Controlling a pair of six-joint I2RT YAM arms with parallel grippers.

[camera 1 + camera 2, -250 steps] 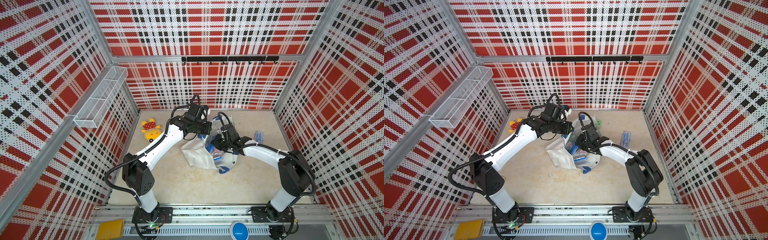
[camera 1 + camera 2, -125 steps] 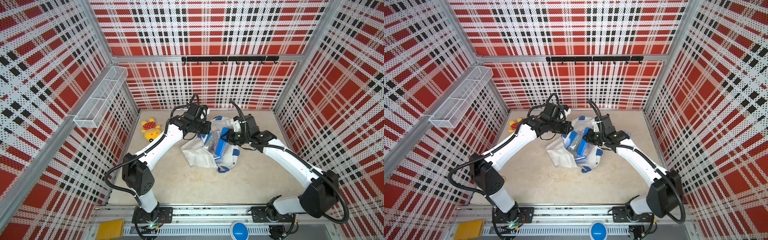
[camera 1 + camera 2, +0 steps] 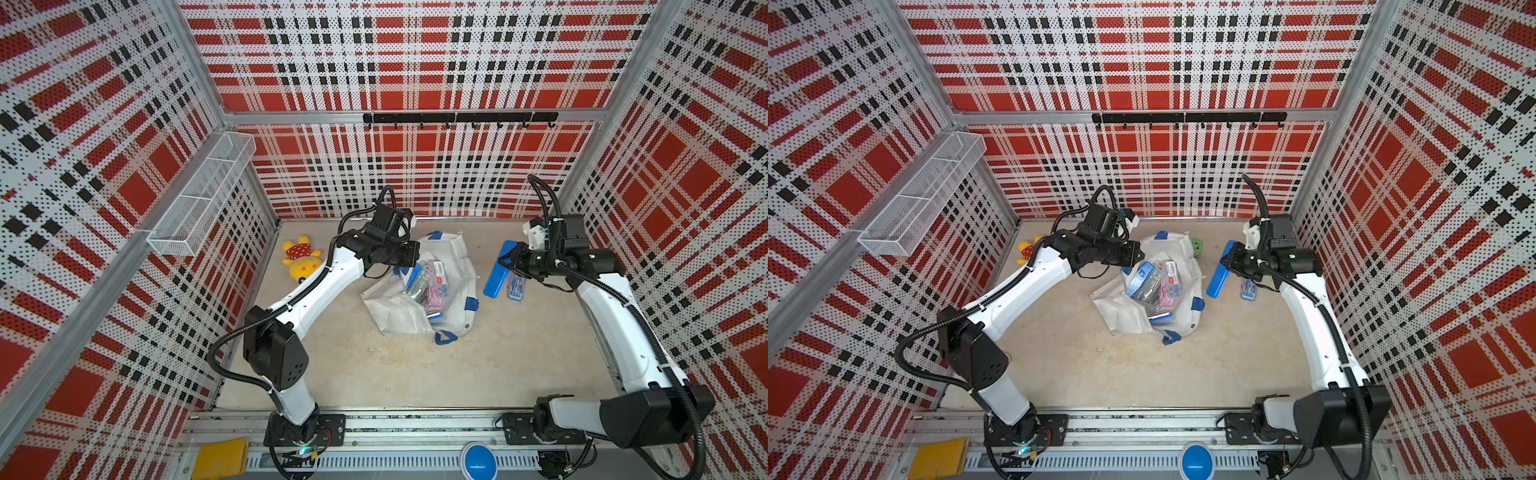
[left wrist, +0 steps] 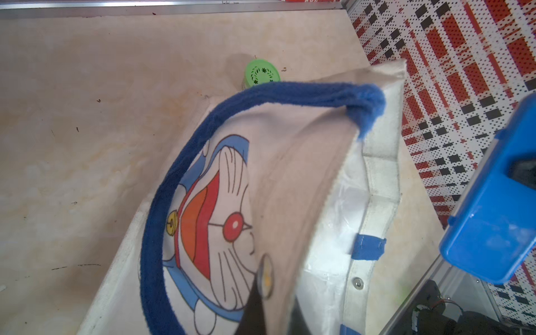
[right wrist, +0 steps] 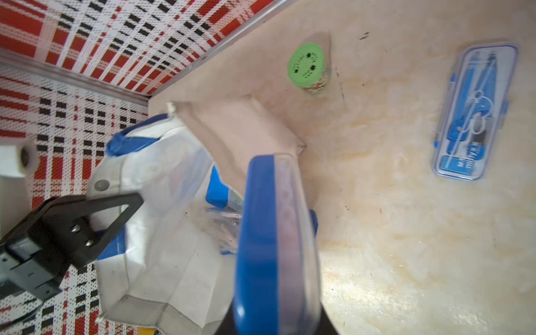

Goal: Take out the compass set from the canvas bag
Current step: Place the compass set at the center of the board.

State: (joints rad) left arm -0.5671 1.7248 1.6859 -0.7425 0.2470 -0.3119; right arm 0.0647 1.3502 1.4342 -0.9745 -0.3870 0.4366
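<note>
The canvas bag (image 3: 455,266) (image 3: 1185,259) lies slumped mid-table, white with blue straps and a cartoon cat print (image 4: 220,203). Its mouth gapes, showing clear, blue and pink cases (image 3: 430,282) inside. My left gripper (image 3: 407,258) (image 4: 275,301) is shut on the bag's rim beside a snap button, holding it up. The compass set (image 3: 496,274) (image 3: 1219,278) (image 5: 269,232), a blue case with a clear lid, hangs on edge to the right of the bag, clear of it. My right gripper (image 3: 505,259) (image 5: 275,324) is shut on it.
A slim blue compass case (image 3: 516,286) (image 5: 475,113) lies flat by the right wall. A green-lidded jar (image 3: 1197,246) (image 5: 307,65) stands behind the bag. A yellow plush toy (image 3: 301,259) lies far left. A wire basket (image 3: 199,199) hangs on the left wall.
My right arm has swung from the bag's mouth to the right, carrying the blue case out of the bag. The left gripper has kept its hold on the rim.
</note>
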